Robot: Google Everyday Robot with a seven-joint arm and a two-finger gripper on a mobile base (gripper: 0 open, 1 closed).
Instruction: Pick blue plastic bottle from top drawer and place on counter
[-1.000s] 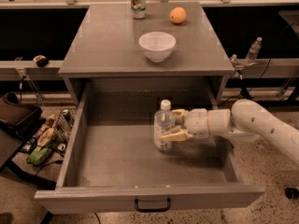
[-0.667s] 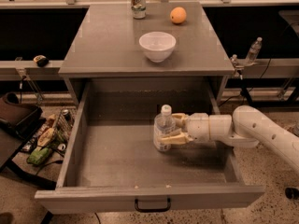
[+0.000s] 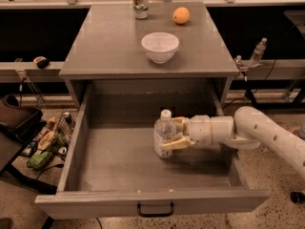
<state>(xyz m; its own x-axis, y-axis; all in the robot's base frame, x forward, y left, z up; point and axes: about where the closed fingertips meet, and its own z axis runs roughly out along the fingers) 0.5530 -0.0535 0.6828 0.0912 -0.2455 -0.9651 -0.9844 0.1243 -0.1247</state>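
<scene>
The blue plastic bottle (image 3: 164,134), clear with a white cap and pale label, stands upright on the floor of the open top drawer (image 3: 119,168), right of its middle. My gripper (image 3: 174,134) reaches in from the right, its cream fingers (image 3: 174,144) closed around the bottle's body. The white arm (image 3: 257,132) runs off to the lower right. The grey counter (image 3: 109,37) lies above and behind the drawer.
On the counter stand a white bowl (image 3: 160,46), a green-and-silver can (image 3: 140,3) and an orange (image 3: 181,15). A small clear bottle (image 3: 258,51) sits on the ledge at right. Clutter (image 3: 45,142) lies on the floor left of the drawer.
The bottle and gripper have stayed in nearly the same spot in the drawer; the arm has shifted slightly lower. The grip on the bottle holds.
</scene>
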